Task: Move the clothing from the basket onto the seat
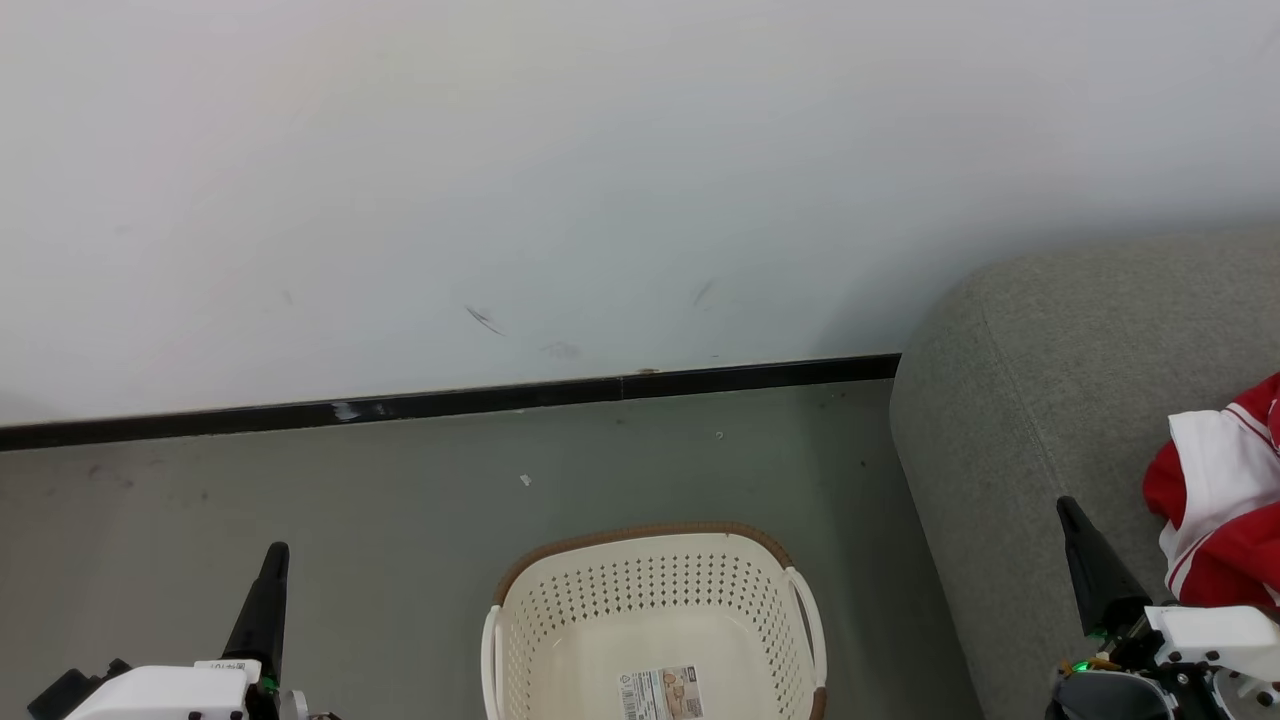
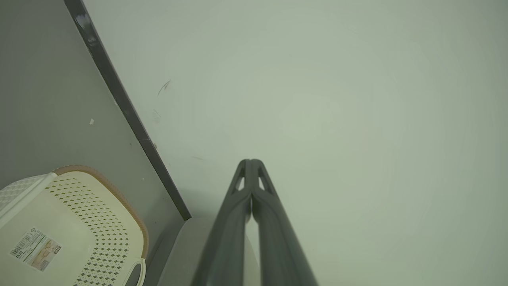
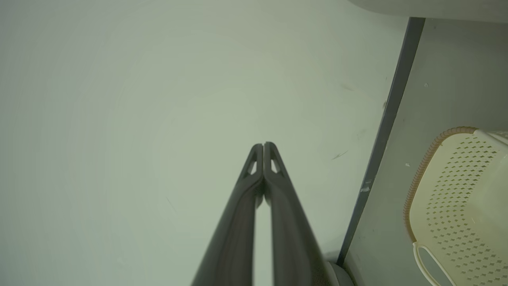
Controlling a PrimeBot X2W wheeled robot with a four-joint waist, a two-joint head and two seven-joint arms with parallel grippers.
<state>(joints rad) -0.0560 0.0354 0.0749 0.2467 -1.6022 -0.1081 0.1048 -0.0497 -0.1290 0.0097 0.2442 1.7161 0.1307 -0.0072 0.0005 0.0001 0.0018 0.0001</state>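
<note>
The cream basket (image 1: 655, 600) with a brown rim stands on the floor at the bottom centre, with nothing in it but the label sticker (image 1: 660, 693) on its bottom. It also shows as the basket (image 2: 79, 222) and the basket (image 3: 460, 198) in the wrist views. Red and white clothing (image 1: 1225, 500) lies on the grey seat (image 1: 1040, 400) at the right edge. My left gripper (image 1: 277, 550) is shut at the lower left, fingers (image 2: 251, 167) pressed together and holding nothing. My right gripper (image 1: 1066, 505) is shut in front of the seat, just left of the clothing, fingers (image 3: 263, 149) together.
A pale wall (image 1: 500, 180) with a few dark scuffs faces me, with a black skirting strip (image 1: 450, 402) along its foot. Grey floor (image 1: 400, 500) lies between the wall and the basket, with a small white speck (image 1: 524, 480) on it.
</note>
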